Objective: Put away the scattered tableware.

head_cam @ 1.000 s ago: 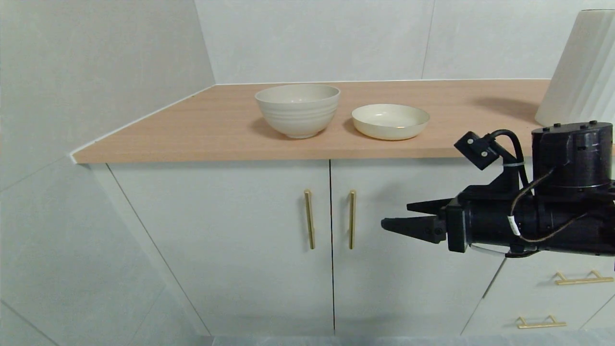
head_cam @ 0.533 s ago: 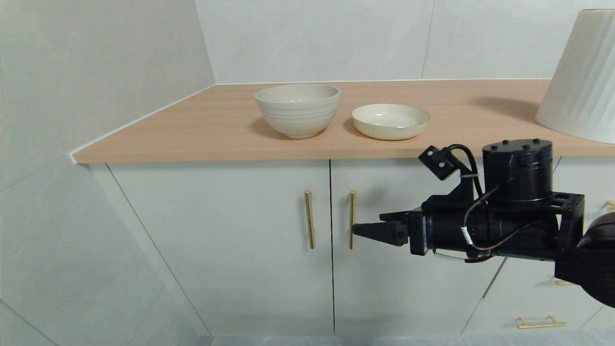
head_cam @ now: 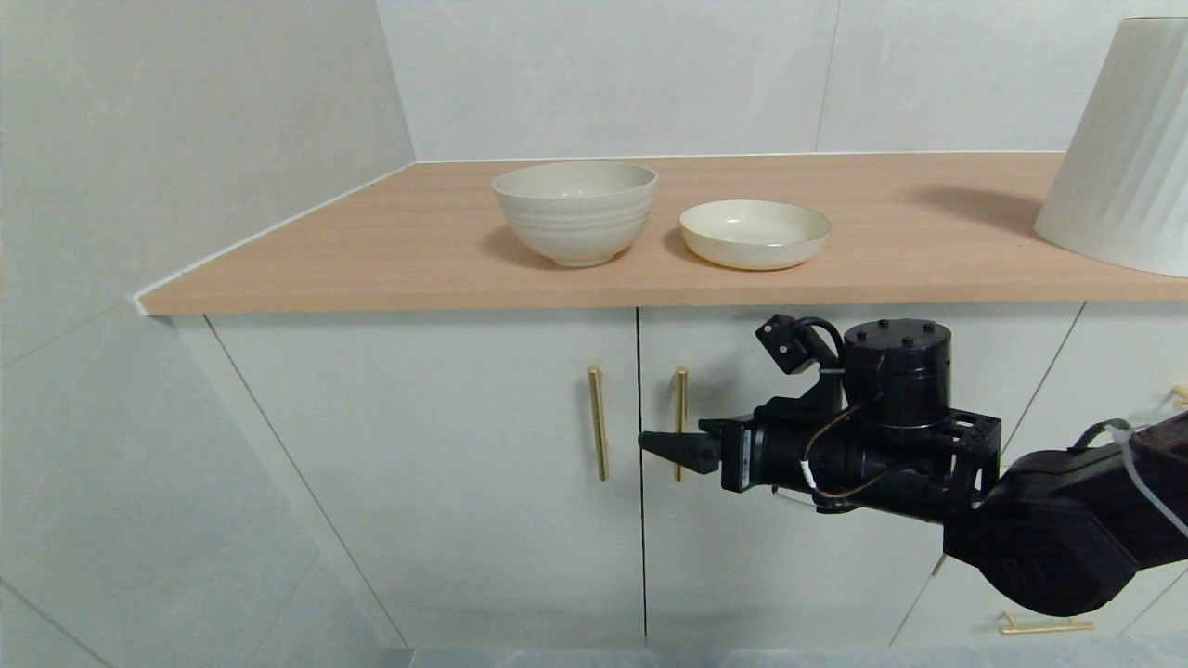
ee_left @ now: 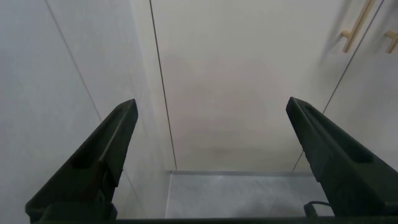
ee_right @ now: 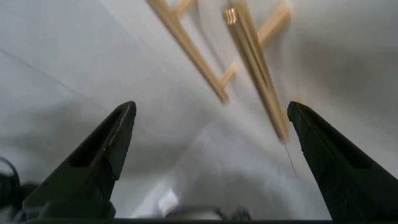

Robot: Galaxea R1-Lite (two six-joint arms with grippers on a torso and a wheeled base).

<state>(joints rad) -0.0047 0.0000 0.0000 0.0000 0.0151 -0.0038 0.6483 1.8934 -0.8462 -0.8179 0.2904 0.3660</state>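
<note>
Right pincer (head_cam: pixel 665 445), jaws wide and empty, sits at the right door's handle (head_cam: pixel 680 399); bowl (head_cam: pixel 574 211) and dish (head_cam: pixel 754 234) stand above it on the counter (head_cam: pixel 371 260), cabinet (head_cam: pixel 445 520) shut, nothing stored yet.

Soft, bright light comes from the upper right. The ribbed cream bowl (head_cam: pixel 574 211), shallow cream dish (head_cam: pixel 754 234) and white pleated lampshade (head_cam: pixel 1128 148) throw faint leftward shadows on the wooden countertop (head_cam: pixel 371 255).
</note>
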